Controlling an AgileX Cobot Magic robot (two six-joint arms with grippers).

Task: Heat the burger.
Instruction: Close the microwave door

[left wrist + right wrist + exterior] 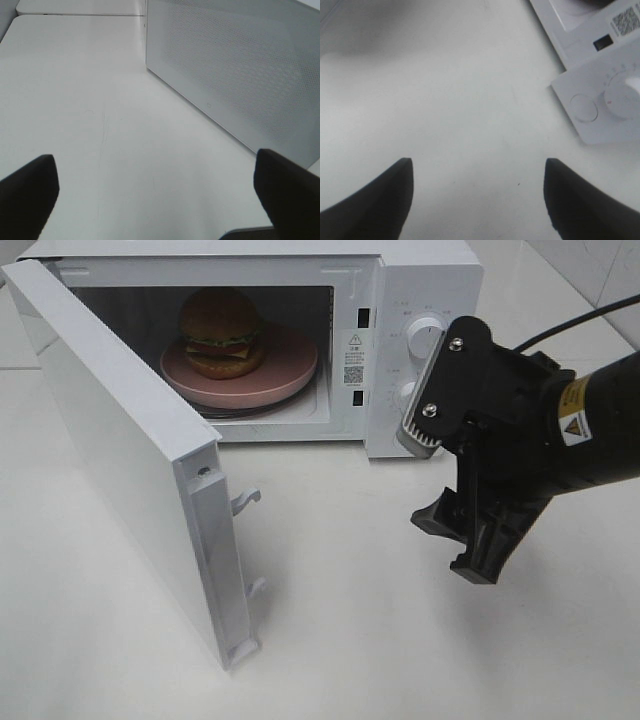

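Right gripper (455, 545) hangs wide and empty, near right; left gripper (155, 167), even wider, apparently faces the outside of the open door (240, 75). Far inside the microwave (420, 280), the burger (222, 325) sits on its plate (295, 370); a hard door-shove could topple it.

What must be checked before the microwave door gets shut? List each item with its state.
1. Burger inside the microwave: ok, it sits on the pink plate.
2. Door shut: not ok, it stands wide open.
3. Right hand free: ok, open and empty, in front of the control panel.
4. Left hand free: ok, open and empty, with the door's mesh panel beside it.
5. Plate rim clear of the door frame: ok, it sits well inside.
6. Upper dial setting: cannot tell, the markings are too small.
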